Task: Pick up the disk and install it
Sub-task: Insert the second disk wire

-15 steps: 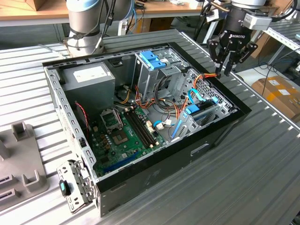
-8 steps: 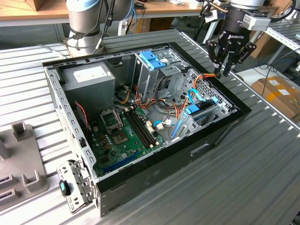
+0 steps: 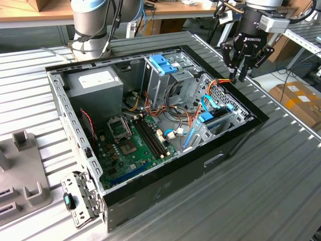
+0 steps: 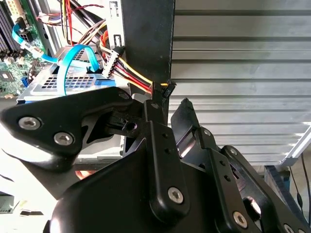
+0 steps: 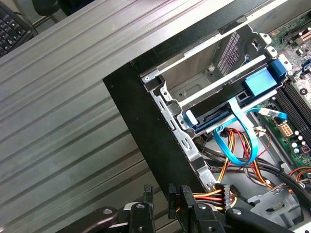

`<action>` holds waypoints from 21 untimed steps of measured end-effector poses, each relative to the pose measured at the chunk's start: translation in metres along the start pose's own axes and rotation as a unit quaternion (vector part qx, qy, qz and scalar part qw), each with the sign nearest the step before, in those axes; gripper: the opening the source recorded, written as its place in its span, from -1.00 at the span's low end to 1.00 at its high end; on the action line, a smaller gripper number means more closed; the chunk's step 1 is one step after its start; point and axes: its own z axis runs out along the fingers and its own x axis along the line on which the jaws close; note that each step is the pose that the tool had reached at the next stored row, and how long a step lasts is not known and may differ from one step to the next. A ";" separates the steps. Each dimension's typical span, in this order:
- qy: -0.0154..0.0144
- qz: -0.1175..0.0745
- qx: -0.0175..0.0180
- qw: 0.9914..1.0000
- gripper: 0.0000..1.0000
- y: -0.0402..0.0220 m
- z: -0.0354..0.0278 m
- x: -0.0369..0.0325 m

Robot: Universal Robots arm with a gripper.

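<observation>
Exterior view puts your gripper [image 3: 241, 75] above the case's [image 3: 150, 201] rim at two o'clock, fingers drawn nearly together, gripping nothing I can see. The disk [image 3: 216, 119] sits on its light-blue rails in the bay near three o'clock. Your likeliest trouble: the loose power cable [image 5: 214, 194] just under the fingertips could snag, or they could strike the rim.

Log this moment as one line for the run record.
gripper: above black open computer case edge, holding nothing | black disk in light-blue rails: seated in bay | blue cable: attached
</observation>
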 end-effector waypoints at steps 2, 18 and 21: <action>0.000 0.000 0.000 1.000 -0.47 0.0000 -0.0001 0.0000; -0.001 0.000 0.001 1.000 -0.47 -0.0033 0.0016 0.0001; -0.002 0.000 0.001 1.000 -0.47 -0.0033 0.0017 0.0000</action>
